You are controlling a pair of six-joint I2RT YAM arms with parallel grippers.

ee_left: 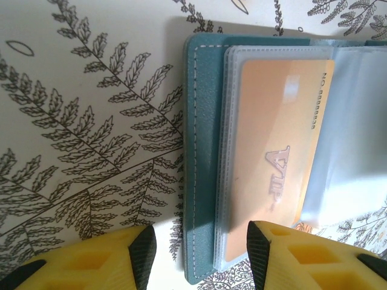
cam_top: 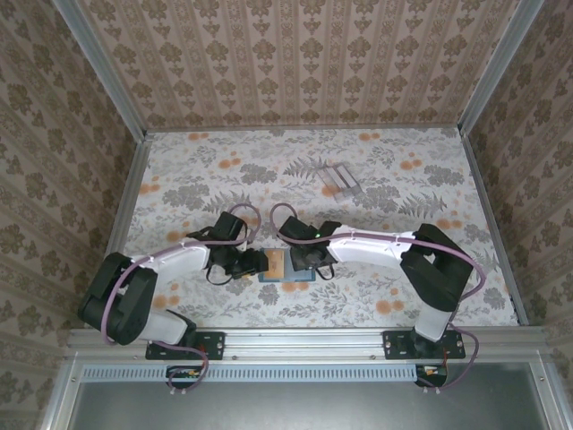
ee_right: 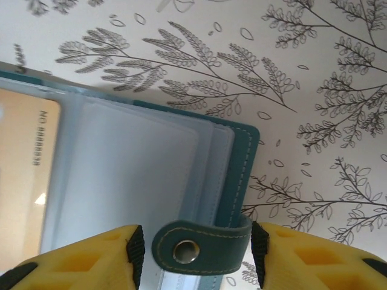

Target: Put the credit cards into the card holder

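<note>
Dark teal-blue folding card holder (ee_left: 202, 151), lying open on the floral-patterned desk (cam_top: 403, 161) near centre, one orange-yellow plastic credit card (ee_left: 275, 151) seated in a clear pocket. Left pincer (ee_left: 201, 257) and right pincer (ee_right: 198, 246), both with jaws apart and gripping nothing, straddle its left edge and its snap tab (ee_right: 217, 244), probably to pin it flat. Pale grey credit cards (cam_top: 340, 179) lie side by side farther back, just right of centre, not yet loaded.
</note>
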